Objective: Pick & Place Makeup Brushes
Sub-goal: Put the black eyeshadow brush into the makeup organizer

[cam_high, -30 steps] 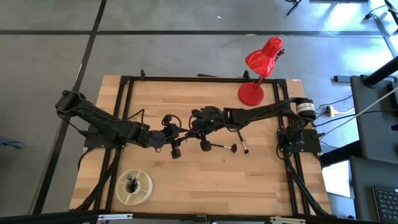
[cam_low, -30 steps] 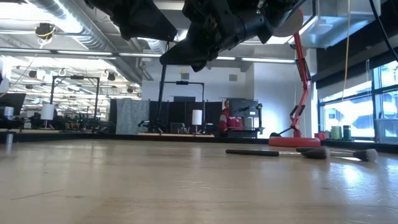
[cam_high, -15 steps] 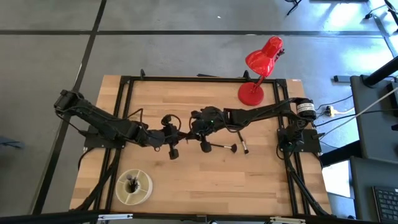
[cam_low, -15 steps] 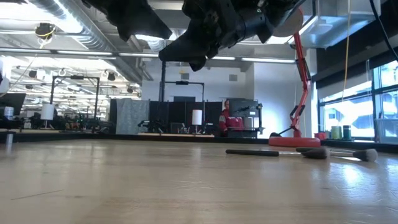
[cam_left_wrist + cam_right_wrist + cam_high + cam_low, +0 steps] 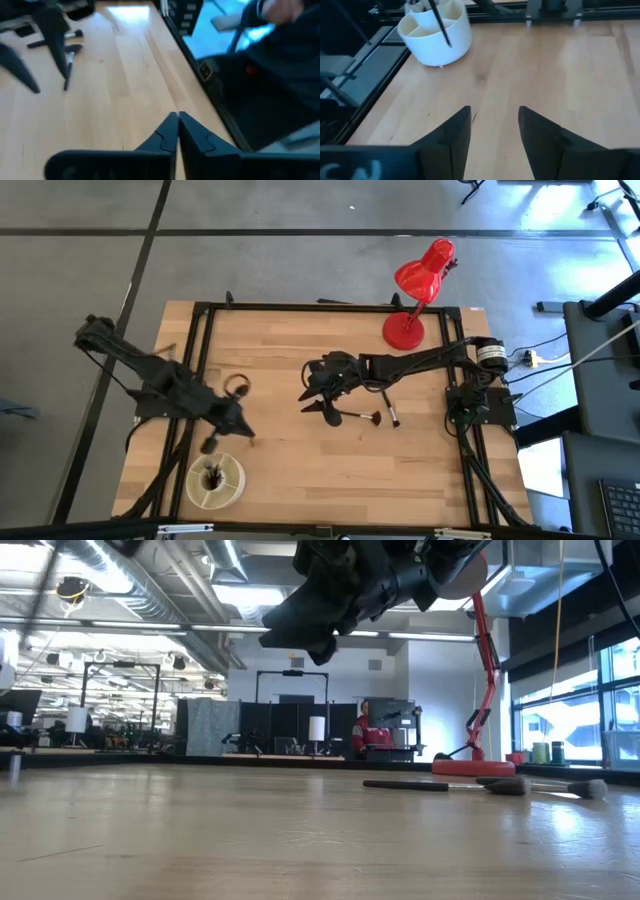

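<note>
- The table point(image 5: 330, 470) is pale wood in long planks, smooth, with a soft sheen in the low view.
- The frame point(image 5: 300, 308) around it looks like matt black metal.
- The lamp point(image 5: 420, 290) is glossy red, shade and base alike.
- The cup point(image 5: 437, 30) looks like smooth white plastic, matt.
- Right gripper point(image 5: 492, 127): fingers point(image 5: 452, 135) of matt dark plastic.
- The brushes point(image 5: 362, 417) have dark handles and silvery metal collars.

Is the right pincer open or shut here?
Open: the right pincer shows bare table between its two fingers, nothing held.
</note>
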Controlling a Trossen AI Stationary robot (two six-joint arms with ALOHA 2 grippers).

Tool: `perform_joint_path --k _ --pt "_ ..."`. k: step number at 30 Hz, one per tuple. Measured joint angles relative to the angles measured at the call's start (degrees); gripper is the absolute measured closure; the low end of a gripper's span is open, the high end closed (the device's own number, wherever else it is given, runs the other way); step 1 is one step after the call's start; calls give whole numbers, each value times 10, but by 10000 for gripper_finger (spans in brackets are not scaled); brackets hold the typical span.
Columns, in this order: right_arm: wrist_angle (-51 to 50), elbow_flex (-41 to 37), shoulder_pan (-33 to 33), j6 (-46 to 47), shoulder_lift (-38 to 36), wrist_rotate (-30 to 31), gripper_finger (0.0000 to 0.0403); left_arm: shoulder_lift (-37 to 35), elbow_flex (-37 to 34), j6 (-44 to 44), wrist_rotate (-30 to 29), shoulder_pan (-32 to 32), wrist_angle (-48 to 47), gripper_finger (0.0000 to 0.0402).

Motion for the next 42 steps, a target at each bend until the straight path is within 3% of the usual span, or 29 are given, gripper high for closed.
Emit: perform_joint_path --k 3,9,15,20,24,30,36,42 --pt "1 0 1 13 0 16 239 -70 0 -55 -3 -22 -31 399" --pt "1 0 2 37 0 42 242 -177 0 -109 74 -68 -48 399" --pt "0 0 13 40 0 71 242 -223 0 -97 45 -85 -53 399" --pt "-8 0 24 43 0 87 242 -187 -24 -128 45 -96 -36 399" --pt "-22 0 28 44 0 110 242 -115 -42 -184 59 -116 -29 399" --pt "-23 0 26 54 0 111 242 -40 -43 -199 83 -141 32 399" --pt "-24 0 24 68 0 112 242 -15 -43 -190 82 -157 23 389" --pt "-46 0 24 69 0 112 242 -14 -43 -210 54 -159 -5 350"
